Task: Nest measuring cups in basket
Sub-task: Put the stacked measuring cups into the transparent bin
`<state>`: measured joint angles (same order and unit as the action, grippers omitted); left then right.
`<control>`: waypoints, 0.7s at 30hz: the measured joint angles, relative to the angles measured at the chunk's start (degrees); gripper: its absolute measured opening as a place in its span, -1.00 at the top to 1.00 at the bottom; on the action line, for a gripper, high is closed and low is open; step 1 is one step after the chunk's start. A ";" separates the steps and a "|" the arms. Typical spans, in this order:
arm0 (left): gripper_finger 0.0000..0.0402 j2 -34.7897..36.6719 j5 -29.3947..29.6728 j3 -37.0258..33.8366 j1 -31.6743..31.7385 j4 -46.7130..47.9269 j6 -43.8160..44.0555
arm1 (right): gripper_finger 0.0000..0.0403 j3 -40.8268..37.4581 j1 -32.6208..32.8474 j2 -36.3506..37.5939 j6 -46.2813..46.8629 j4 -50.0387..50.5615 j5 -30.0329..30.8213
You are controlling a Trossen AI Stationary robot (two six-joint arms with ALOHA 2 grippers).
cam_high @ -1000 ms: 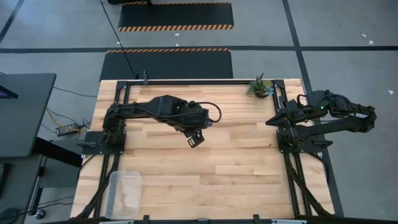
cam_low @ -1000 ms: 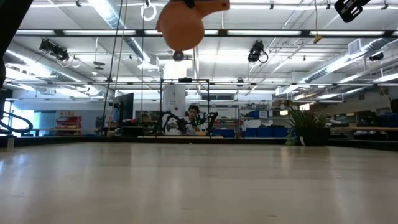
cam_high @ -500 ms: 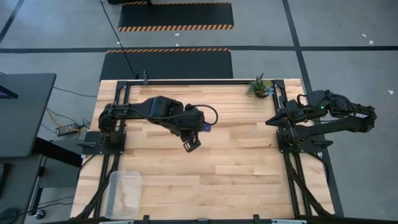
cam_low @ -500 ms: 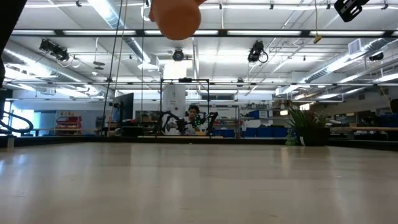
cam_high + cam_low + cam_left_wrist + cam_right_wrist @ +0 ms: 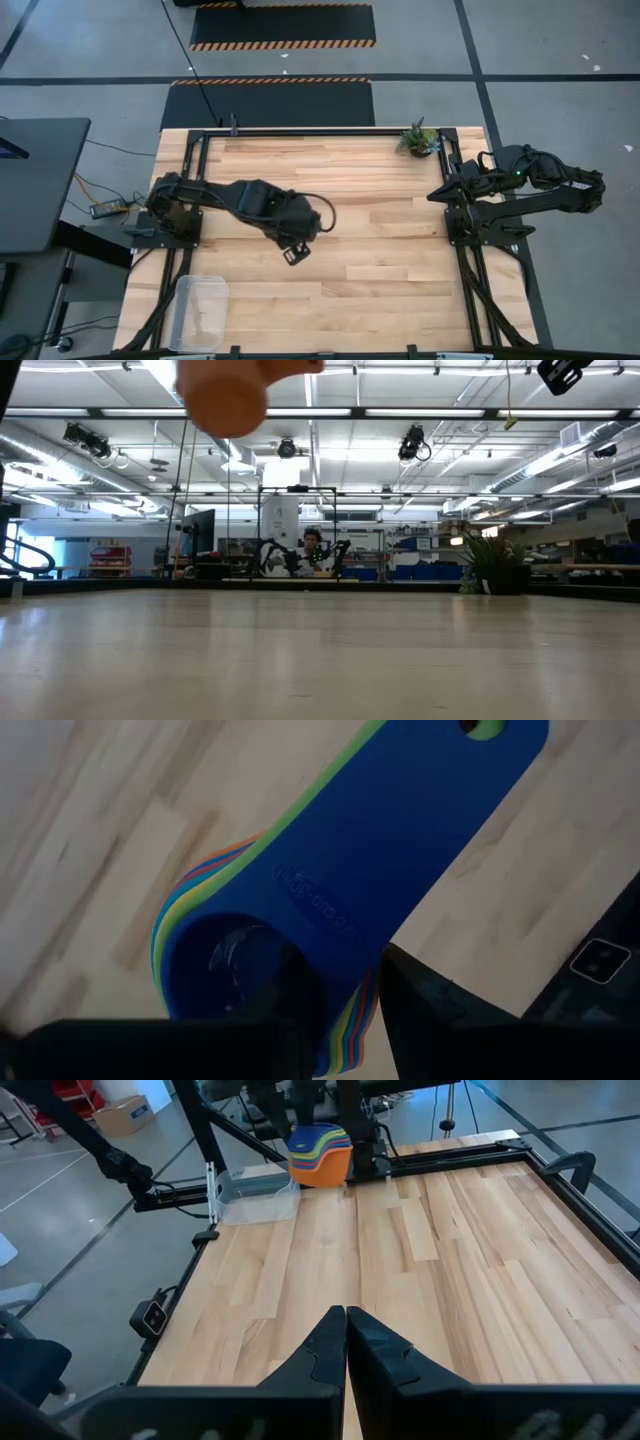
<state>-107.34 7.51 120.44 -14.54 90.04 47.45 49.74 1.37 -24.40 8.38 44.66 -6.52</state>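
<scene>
A nested stack of measuring cups [image 5: 330,890], dark blue on top with coloured rims showing below, fills the left wrist view. Its orange bottom [image 5: 225,395] shows high in the low view, and the right wrist view sees the stack [image 5: 320,1152] at the far side. My left gripper [image 5: 292,253] is shut on it above the table's middle left. The clear basket [image 5: 200,310] stands on its base at the near left corner. My right gripper [image 5: 437,193] waits shut at the right edge, fingertips together [image 5: 346,1315]. My left gripper [image 5: 345,1010] grips the stack by the wall of its bowls [image 5: 345,1025], on the side next to the handles. One finger [image 5: 265,985] is inside the top blue cup and the other [image 5: 440,1015] is outside the stack. The stack is lifted clear of the table.
A small potted plant [image 5: 418,140] stands at the far right corner. Black frame rails [image 5: 300,131] run along the far edge and both sides. Bare wood [image 5: 380,270] lies between the arms. A person [image 5: 312,545] sits far off in the room.
My left gripper has carried the cup stack toward the table's near and left edges, closer to the basket, keeping it clear of the table. In the low view the orange bottom has shifted left.
</scene>
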 joint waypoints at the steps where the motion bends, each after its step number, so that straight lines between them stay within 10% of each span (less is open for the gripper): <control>1: 0.55 0.84 0.01 -1.54 -0.46 -0.02 1.85 | 0.91 0.00 0.02 -0.02 -0.01 0.02 0.02; 21: 0.55 17.03 -3.86 -28.40 -12.22 -0.04 39.69 | 0.91 0.00 0.01 0.00 -0.94 -0.02 1.01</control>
<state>-90.32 3.65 92.04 -26.76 90.00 87.14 49.74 1.38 -24.40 7.44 44.64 -5.52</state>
